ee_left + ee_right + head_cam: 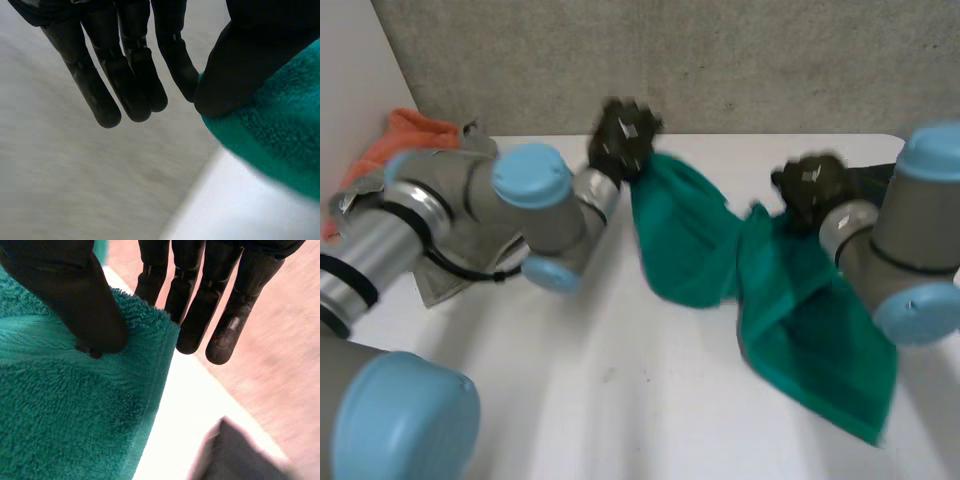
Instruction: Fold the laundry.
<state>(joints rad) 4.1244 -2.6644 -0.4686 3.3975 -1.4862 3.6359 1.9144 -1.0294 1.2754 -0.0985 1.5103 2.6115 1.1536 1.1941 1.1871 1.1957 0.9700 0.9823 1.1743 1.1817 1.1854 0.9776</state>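
Teal-green terry towel [800, 330] was over the white table [620, 400], centre-right, strung between both hands. Long axis ran far-left to near-right, with the near-right corner hanging lowest. Left hand [623, 135] was pinching the far-left corner between thumb and straight fingers. Right hand [810, 185] was pinching the far edge the same way. Crumpled orange cloth [405, 140] lay far left.

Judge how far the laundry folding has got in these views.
Nothing looks folded yet. In hand: the green towel is held up, pinched by the left hand and right hand. Left: folding it, then the orange cloth and grey cloth beside the left arm.
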